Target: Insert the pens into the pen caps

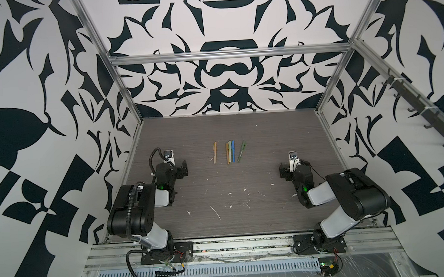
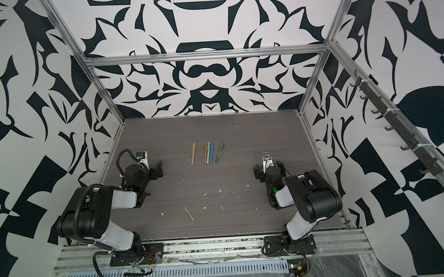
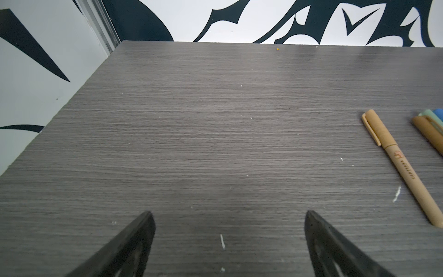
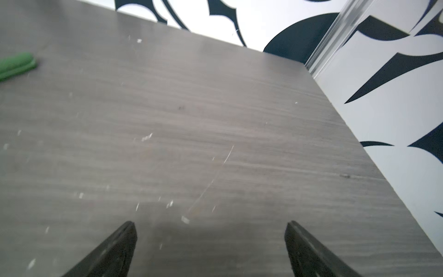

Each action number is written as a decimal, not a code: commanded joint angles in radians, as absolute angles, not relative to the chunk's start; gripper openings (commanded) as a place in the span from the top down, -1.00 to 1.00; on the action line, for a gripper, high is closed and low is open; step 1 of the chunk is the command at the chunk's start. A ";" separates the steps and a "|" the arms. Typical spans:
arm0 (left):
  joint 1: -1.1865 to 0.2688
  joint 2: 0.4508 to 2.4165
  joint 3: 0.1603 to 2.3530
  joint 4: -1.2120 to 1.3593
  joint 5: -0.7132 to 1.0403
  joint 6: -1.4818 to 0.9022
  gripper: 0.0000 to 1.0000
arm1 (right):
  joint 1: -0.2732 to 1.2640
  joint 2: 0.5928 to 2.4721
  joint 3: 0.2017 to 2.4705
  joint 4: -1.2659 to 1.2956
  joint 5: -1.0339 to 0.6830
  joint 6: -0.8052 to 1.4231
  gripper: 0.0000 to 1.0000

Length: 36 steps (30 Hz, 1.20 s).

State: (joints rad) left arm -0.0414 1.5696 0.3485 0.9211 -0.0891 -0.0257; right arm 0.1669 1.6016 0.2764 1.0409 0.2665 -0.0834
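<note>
Closest to me runs the aluminium rail (image 1: 234, 244) where both arms are bolted down, and beyond it lies the grey wood-grain table (image 1: 218, 191), flecked with white scratch marks (image 1: 215, 212).

On the left, the left gripper (image 3: 227, 213) sits low over the table with its jaws spread wide and nothing between them. The left wrist view shows its dark fingertips (image 3: 140, 235) well apart over bare wood.

Further back, near the middle, the five pens lie in a row, all pointing roughly away from me. The tan pen (image 1: 215, 152) lies by itself at the left end, with its tan cap (image 3: 374, 127) on the far end. Next come the orange-brown pen (image 1: 227, 153), pale green pen (image 1: 230, 150) and blue pen (image 1: 233, 151), pressed side by side. The dark green pen (image 1: 242, 150) lies a little apart from them and tilted. Each of the five looks capped at its far end.

On the right, the right gripper (image 4: 211, 223) is also low over the table, jaws just as wide, holding nothing and well apart from the pens.
</note>
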 commanded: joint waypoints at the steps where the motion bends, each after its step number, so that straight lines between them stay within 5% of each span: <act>1: -0.041 1.562 0.364 0.933 -0.087 -0.021 -0.99 | 0.093 1.560 0.345 0.940 0.240 0.017 -0.99; 36: -0.041 1.562 0.364 0.933 -0.083 -0.021 -0.98 | 0.092 1.560 0.342 0.947 0.258 0.021 -0.99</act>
State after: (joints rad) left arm -0.0414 1.5700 0.3485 0.9211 -0.0891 -0.0261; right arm 0.0883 1.5723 0.3397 0.9348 0.2562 0.0055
